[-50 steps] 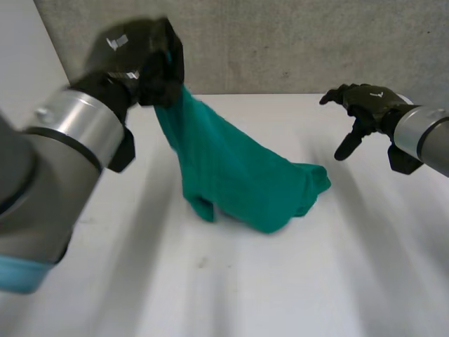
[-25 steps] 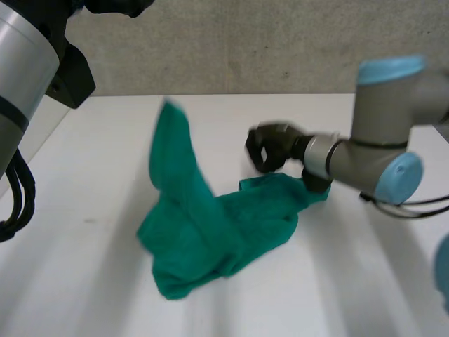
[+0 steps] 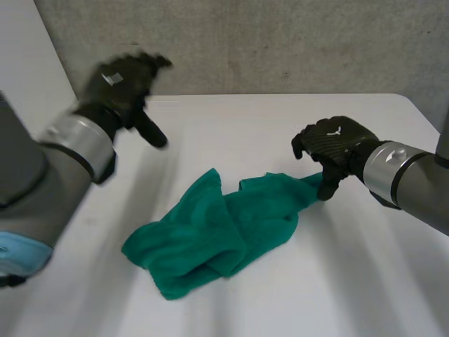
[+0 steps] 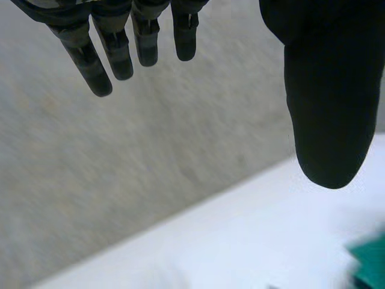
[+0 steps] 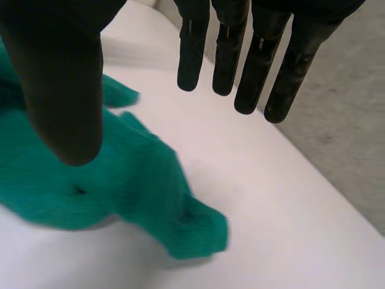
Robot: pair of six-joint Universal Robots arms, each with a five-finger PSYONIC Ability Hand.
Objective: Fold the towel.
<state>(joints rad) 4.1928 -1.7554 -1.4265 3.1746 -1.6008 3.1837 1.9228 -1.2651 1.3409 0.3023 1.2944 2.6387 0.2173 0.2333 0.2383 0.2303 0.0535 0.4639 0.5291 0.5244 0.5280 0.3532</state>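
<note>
So a second before this your left hand (image 3: 119, 84) had the teal towel (image 3: 210, 235) pinched and hoisted up off the white table (image 3: 351, 281). By this frame it had let go: the fingers were straight, nothing was in them, and it was up and away from the cloth on its own side.

The towel had dropped into a rumpled heap around the middle of the table, bunched over itself with no clean edge showing.

Meanwhile your right hand (image 3: 330, 144) had swung in from the far side and sat right at the towel's end nearest it. Its fingers were loose and spread over that corner, not gripping anything.

My read is that no fold had been made yet. You'd basically reset, and the cloth needed spreading flat before anything else.
</note>
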